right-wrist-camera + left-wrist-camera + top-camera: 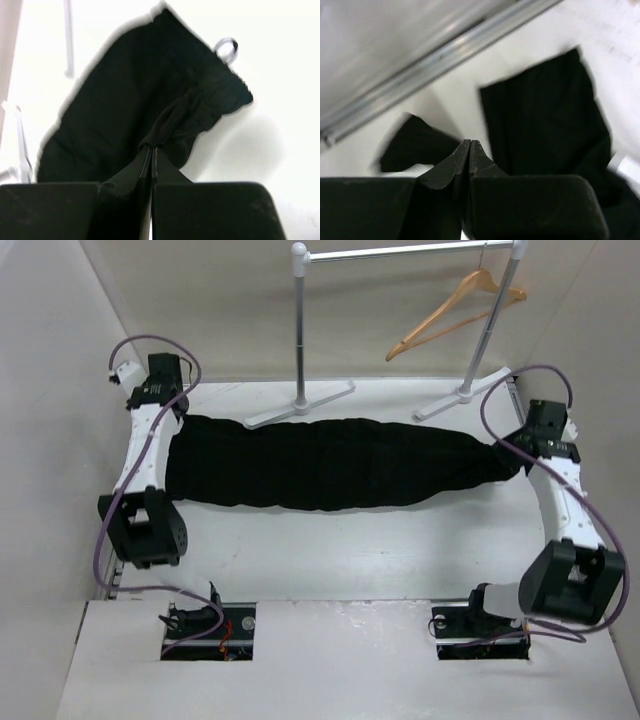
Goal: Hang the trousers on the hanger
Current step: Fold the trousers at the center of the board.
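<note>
The white table (330, 550) takes up most of the floor of this pale-walled booth. Across its middle lie the trousers (330, 465), plain black and drawn out in one long band from the left side to the right, a little rumpled along the near edge.

Behind them stands the silver clothes rail (300, 330), its two posts planted on flat feet at the back of the table. The near foot of the left post comes just up to the far edge of the cloth. The left arm (140, 455) and the right arm (565, 490) each reach forward from the near edge, one to each end of the garment.

The wooden hanger (438, 312) hangs by its hook from the rail's top bar, towards the right and tilted, well apart from the trousers below.

The right gripper (151, 148) has its fingers pressed together on a bunched fold of the black fabric at the waist end. The cloth gathers up into the tips.

The left gripper (470, 145) also has its fingers closed against each other. In its wrist view, which is blurred, the tips show against bare table with dark cloth on either side, and I see a bit of fabric between them.

A small pale loop (227, 48) sticks out at the gathered waistband edge.
</note>
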Tool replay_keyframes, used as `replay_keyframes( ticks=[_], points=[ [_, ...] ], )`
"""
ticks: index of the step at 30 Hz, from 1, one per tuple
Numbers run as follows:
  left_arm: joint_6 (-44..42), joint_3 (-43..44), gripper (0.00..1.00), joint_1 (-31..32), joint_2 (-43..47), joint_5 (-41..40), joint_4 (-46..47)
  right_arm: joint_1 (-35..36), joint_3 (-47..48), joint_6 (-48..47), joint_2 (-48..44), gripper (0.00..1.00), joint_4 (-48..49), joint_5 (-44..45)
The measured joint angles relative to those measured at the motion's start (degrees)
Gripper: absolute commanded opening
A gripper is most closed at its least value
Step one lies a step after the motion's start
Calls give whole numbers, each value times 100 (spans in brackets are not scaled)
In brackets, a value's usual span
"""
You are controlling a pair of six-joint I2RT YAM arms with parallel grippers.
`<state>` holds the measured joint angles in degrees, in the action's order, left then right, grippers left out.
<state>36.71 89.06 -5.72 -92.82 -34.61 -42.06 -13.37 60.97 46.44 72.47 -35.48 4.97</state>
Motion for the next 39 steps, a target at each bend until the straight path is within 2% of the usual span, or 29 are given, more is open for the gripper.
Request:
replay_keyframes(
  ticks=[7,9,11,14,15,18,20,22,32,39],
  points=[
    [-514,2463,0,-52,-2103,-42,313,-59,2159,-79,2286,2,284,164],
    [-592,2929,0,-50,-2605,-26,387,-46,2874,-107,3069,1,282,149],
    [-656,3193,4,-31,-3012,26,415,-17,3517,-146,3733,2,199,103],
    [-713,2872,20,-11,-3152,365,389,31,3875,-186,4203,3,122,66],
    [-713,2555,26,-13,-3056,538,380,35,3812,-192,4203,3,81,63],
    [-629,1298,36,-15,-2540,1191,404,72,3414,-197,3945,3,131,63],
    [-509,522,37,-42,-2144,1593,396,81,3027,-188,3657,4,212,63],
    [-382,229,36,-79,-1963,1853,313,101,2702,-186,3401,4,313,66],
    [15,448,38,-249,-2430,2096,629,111,1902,-186,3254,4,844,-57],
    [142,660,39,-186,-2743,2146,734,111,1803,-188,3254,4,944,-118]
  ],
)
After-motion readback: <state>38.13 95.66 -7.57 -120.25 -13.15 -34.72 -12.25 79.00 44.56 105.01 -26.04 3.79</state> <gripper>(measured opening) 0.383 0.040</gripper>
